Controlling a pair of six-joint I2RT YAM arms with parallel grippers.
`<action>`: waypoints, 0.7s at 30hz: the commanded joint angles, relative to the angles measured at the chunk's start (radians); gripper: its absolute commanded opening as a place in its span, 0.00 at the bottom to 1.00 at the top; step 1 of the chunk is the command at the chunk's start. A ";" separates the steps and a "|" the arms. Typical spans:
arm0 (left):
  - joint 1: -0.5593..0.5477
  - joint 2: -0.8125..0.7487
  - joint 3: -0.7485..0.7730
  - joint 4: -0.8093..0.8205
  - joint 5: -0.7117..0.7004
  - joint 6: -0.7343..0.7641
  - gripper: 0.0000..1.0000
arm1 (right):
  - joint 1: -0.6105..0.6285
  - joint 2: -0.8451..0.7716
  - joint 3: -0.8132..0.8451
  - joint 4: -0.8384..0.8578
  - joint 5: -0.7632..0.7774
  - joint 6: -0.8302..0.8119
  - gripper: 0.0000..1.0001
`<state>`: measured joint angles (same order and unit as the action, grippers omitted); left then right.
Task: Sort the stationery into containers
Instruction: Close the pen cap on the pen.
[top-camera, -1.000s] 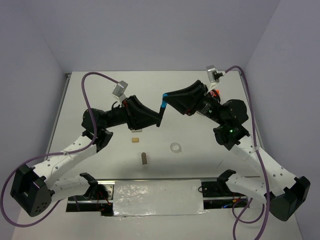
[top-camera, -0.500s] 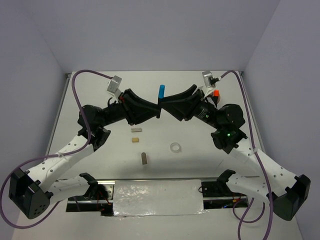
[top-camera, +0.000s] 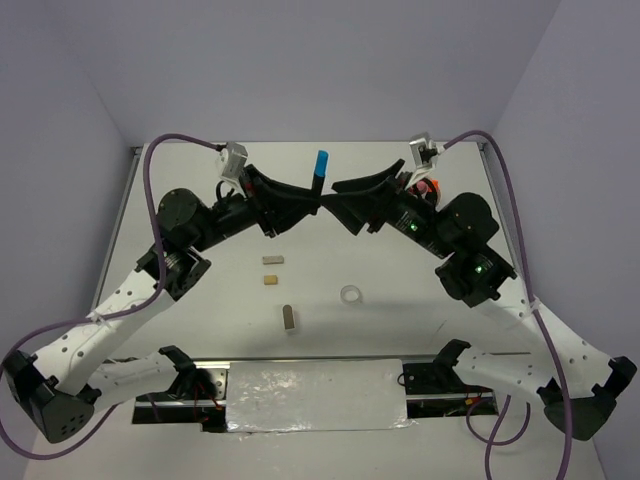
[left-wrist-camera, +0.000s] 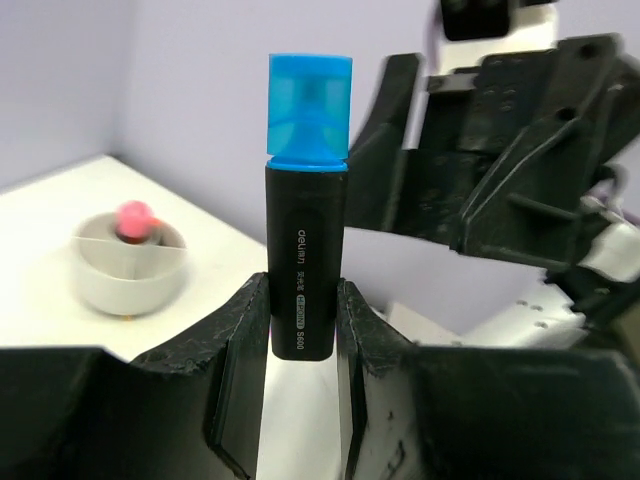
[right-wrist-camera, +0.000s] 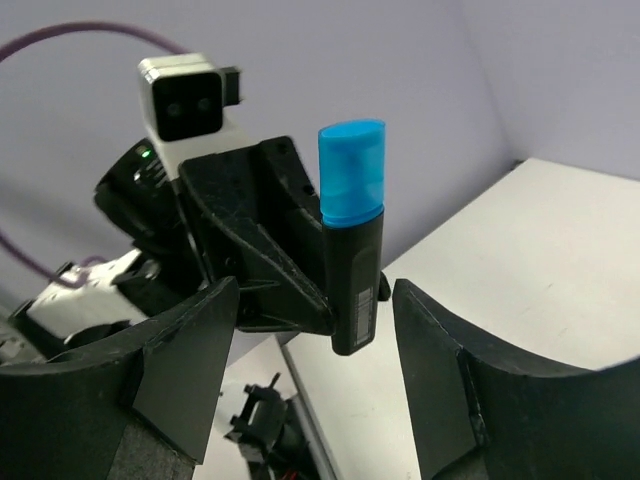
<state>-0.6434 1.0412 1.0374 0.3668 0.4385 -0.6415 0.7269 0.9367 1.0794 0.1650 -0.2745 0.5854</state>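
A black marker with a blue cap (left-wrist-camera: 307, 230) stands upright in the air above the table's back middle. My left gripper (left-wrist-camera: 300, 322) is shut on its lower end, as the top view (top-camera: 316, 204) also shows. My right gripper (right-wrist-camera: 315, 340) faces it from the right with its jaws open on either side of the marker (right-wrist-camera: 352, 250), touching nothing. The white divided dish (left-wrist-camera: 128, 270) holds a pink item (left-wrist-camera: 132, 218); in the top view my right arm mostly hides it. A tape ring (top-camera: 351, 295), a tan block (top-camera: 270, 281) and two greyish blocks (top-camera: 272, 259) (top-camera: 289, 318) lie on the table.
The white table (top-camera: 200, 170) is walled by lilac panels at the back and sides. Purple cables loop over both arms. A foil-covered strip (top-camera: 315, 392) lies between the arm bases at the near edge.
My right gripper has opened and let go of the marker, which stays in my left gripper. My left gripper and the marker have moved toward the back.
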 joint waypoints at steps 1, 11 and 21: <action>-0.027 -0.041 0.073 -0.133 -0.176 0.195 0.00 | 0.048 0.014 0.108 -0.178 0.177 -0.136 0.70; -0.073 -0.021 0.131 -0.190 -0.242 0.315 0.00 | 0.206 0.183 0.333 -0.334 0.482 -0.208 0.66; -0.073 -0.030 0.130 -0.183 -0.259 0.313 0.00 | 0.220 0.244 0.369 -0.332 0.520 -0.223 0.33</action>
<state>-0.7124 1.0210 1.1301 0.1310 0.1982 -0.3569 0.9375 1.1831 1.4029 -0.1806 0.2100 0.3832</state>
